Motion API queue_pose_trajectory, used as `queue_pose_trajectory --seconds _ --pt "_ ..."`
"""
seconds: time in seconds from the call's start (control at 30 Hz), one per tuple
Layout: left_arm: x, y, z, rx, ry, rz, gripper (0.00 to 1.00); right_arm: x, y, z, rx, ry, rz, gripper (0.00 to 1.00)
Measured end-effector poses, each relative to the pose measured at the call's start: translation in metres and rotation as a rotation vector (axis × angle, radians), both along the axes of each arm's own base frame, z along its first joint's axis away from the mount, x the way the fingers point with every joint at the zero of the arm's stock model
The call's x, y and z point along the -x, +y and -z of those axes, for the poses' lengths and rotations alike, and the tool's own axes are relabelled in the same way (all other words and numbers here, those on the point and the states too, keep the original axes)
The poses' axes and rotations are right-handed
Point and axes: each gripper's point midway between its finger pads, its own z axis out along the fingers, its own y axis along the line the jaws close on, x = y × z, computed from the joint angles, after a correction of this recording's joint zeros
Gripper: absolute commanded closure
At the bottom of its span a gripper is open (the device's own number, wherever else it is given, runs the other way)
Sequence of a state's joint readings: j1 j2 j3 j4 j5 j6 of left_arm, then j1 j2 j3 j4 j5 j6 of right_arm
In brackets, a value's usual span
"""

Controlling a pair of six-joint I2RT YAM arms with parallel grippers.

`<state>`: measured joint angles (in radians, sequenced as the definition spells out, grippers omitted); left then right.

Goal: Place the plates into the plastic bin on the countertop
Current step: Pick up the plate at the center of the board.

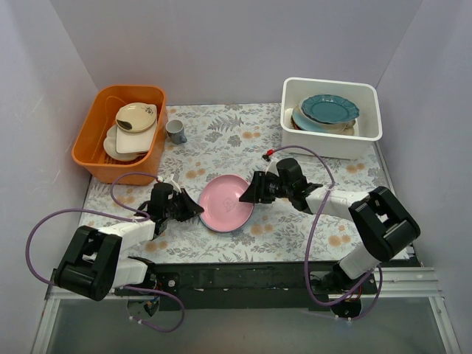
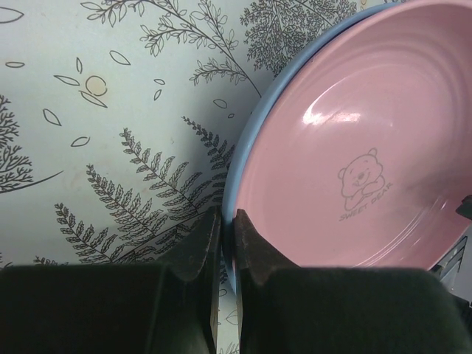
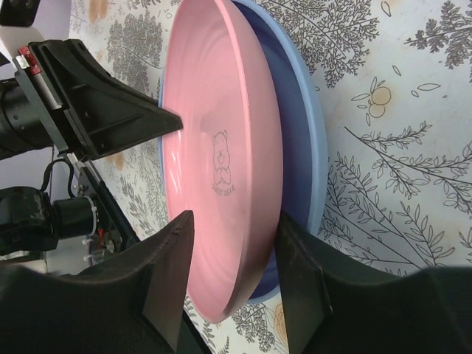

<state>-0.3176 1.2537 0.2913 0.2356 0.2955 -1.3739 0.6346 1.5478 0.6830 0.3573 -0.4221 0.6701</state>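
The pink plate (image 2: 369, 133) looks smooth and glossy, the left gripper (image 2: 227, 221) matt black, the countertop (image 2: 44, 59) matt and printed.

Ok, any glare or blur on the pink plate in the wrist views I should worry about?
Left wrist: a soft glare patch on the pink plate above the bear print, which is legible; the left gripper is dark and soft-focused. Right wrist: plate sharp, no strong glare; the right gripper is blurred in the foreground. Top external: even light, faint shadows.
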Motion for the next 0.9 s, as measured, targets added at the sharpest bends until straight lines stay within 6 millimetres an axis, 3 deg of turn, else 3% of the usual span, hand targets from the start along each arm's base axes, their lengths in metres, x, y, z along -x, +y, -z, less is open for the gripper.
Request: queue_pose_trajectory --seconds 0.13,0.27,0.4,0.57,0.6,0.67,0.73,0.9 --pt "0.000 0.000 0.000 -0.003 0.000 0.001 1.00 0.001 0.003 0.004 -0.002 0.014 -0.004 0.58" --pt "0.000 0.002 0.001 -0.007 0.000 -0.002 1.00 0.000 0.003 0.007 0.004 0.020 0.005 0.98" --pt "-0.004 -0.001 -0.009 0.009 -0.033 0.005 1.00 -0.010 -0.009 0.032 0.089 0.041 0.078 0.99" --pt "-0.004 0.000 -0.011 0.006 -0.037 0.003 0.98 -0.011 -0.009 0.033 0.086 0.044 0.082 0.99" --pt "-0.004 0.000 -0.011 0.006 -0.038 0.003 0.95 -0.011 -0.009 0.033 0.086 0.044 0.082 0.99" --pt "-0.004 0.000 -0.012 0.006 -0.038 0.004 0.72 -0.011 -0.008 0.033 0.085 0.043 0.081 0.99" --pt "-0.003 0.000 -0.014 0.009 -0.042 0.004 0.61 -0.009 -0.007 0.032 0.081 0.047 0.074 0.99" --pt "-0.007 -0.003 -0.029 0.032 -0.082 0.009 0.22 0.003 0.003 0.024 0.042 0.051 0.012 0.99"
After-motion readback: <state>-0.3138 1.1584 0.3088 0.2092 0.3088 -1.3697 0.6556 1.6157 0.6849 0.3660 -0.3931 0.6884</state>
